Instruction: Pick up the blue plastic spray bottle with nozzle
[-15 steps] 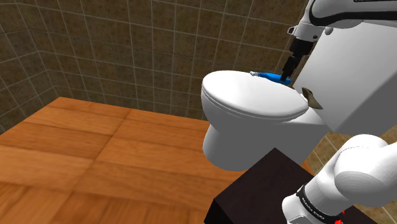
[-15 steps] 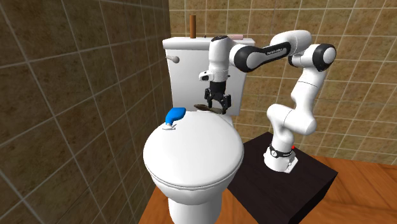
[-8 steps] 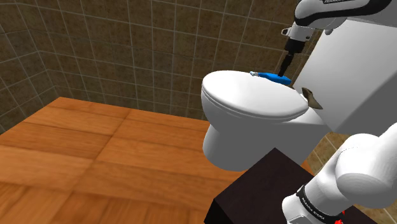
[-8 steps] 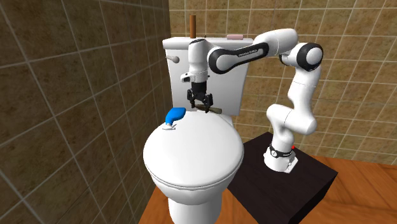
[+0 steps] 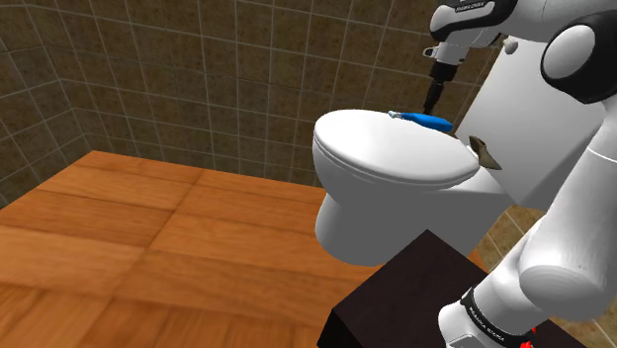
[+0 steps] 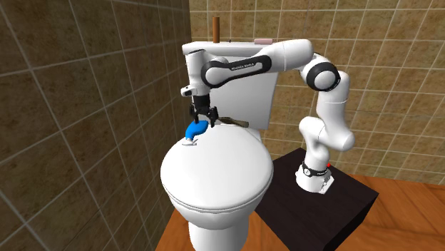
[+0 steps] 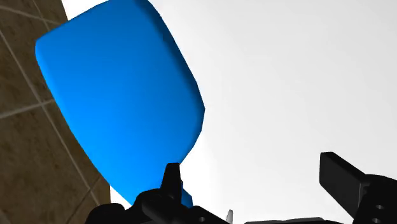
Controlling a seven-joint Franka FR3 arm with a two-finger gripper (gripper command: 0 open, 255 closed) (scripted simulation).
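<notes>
Locate the blue, smooth-sided plastic spray bottle (image 5: 429,122) lying on its side at the back of the closed white toilet lid (image 5: 381,158), close to the brown tiled wall (image 7: 25,146). Find the all-black two-finger gripper (image 5: 431,101) directly above it, pointing straight down, fingertips just over the blue body in the shoulder view. Confirm the same in the second exterior view: gripper (image 6: 200,123) over the part of the bottle (image 6: 193,131) nearer the white tank (image 6: 253,100), very close above it. Read the jaw setting from the wrist view: fingers (image 7: 340,175) spread wide, nothing between them but bare lid (image 7: 286,76). Note the critical offset there: bottle (image 7: 121,95) not centred under the gripper (image 7: 253,167), but lying outside the finger nearer the wall, its narrower part running in behind that finger. Take the long axis as running from the fat blue body on the tank side toward the pale nozzle (image 6: 189,142) further out on the lid, roughly along the wall. Judge the grasp as not yet aligned: expect a short sideways shift toward the wall, bringing the body between the fingers, before any descent. Check the finger line against the long axis; cannot tell the exact angle from these views. Close across the narrower width, never end to end. Beware of a fingertip landing on the rounded body and pushing it off the lid's edge.
</notes>
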